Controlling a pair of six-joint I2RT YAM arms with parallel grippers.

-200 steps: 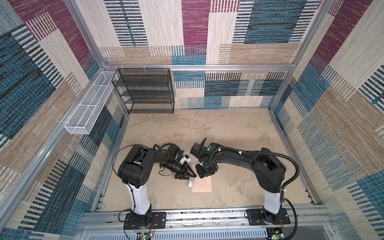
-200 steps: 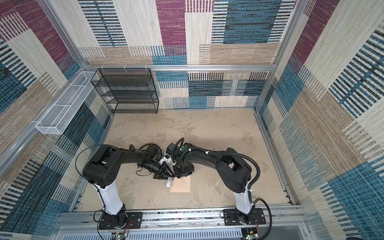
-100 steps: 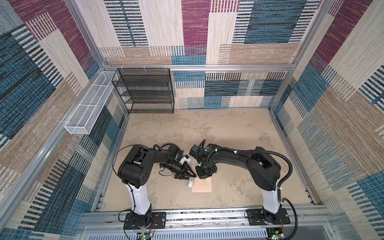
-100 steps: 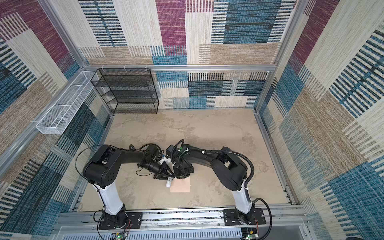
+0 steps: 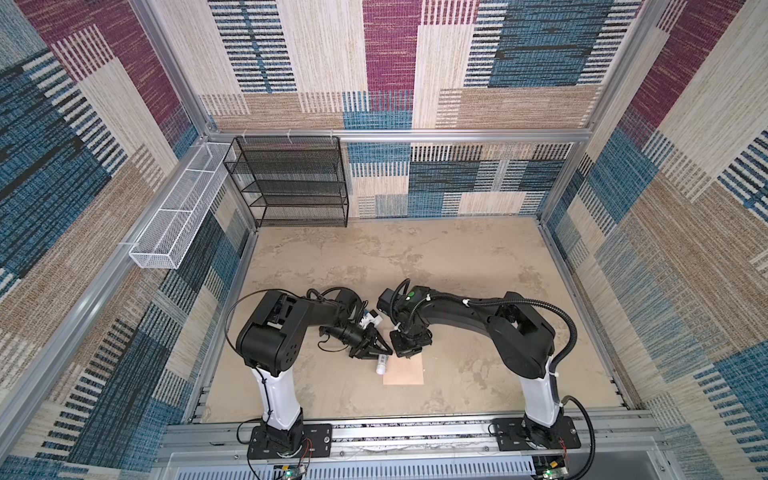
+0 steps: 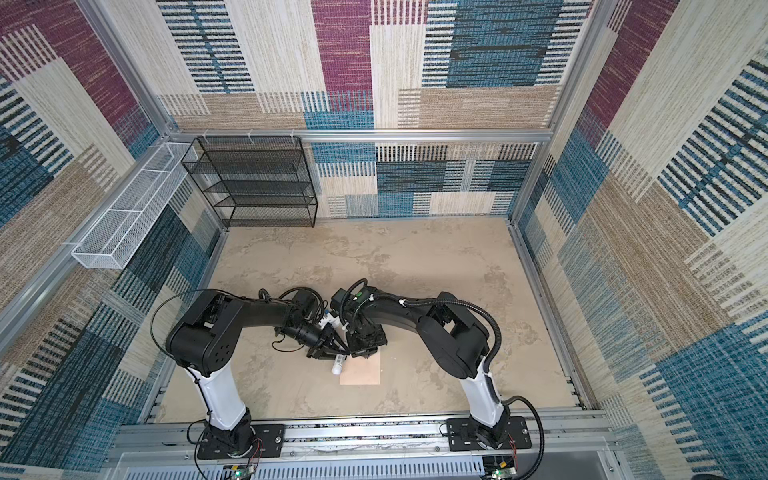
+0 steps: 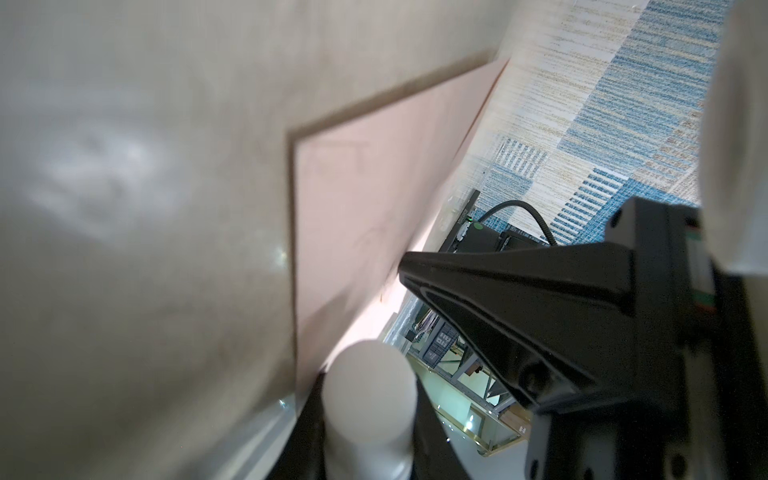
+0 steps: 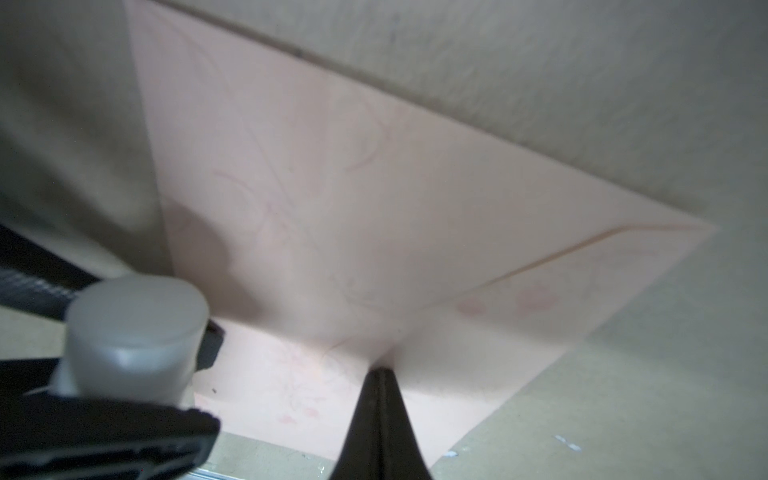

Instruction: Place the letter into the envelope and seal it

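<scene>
Right claw [image 8: 377,376], pressed together, sits on the flap [image 8: 316,232] of the envelope [image 5: 406,373], which lies flat between the arms, steadying it, we judge. Left claw [image 5: 379,354] pinches a tube [image 5: 381,366] (glue, probably) alongside. We see no letter.

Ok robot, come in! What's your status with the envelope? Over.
Left gripper shut on white tube. Right gripper shut, tips at flap point of envelope. Letter not in sight. Tube right by envelope's edge.
</scene>
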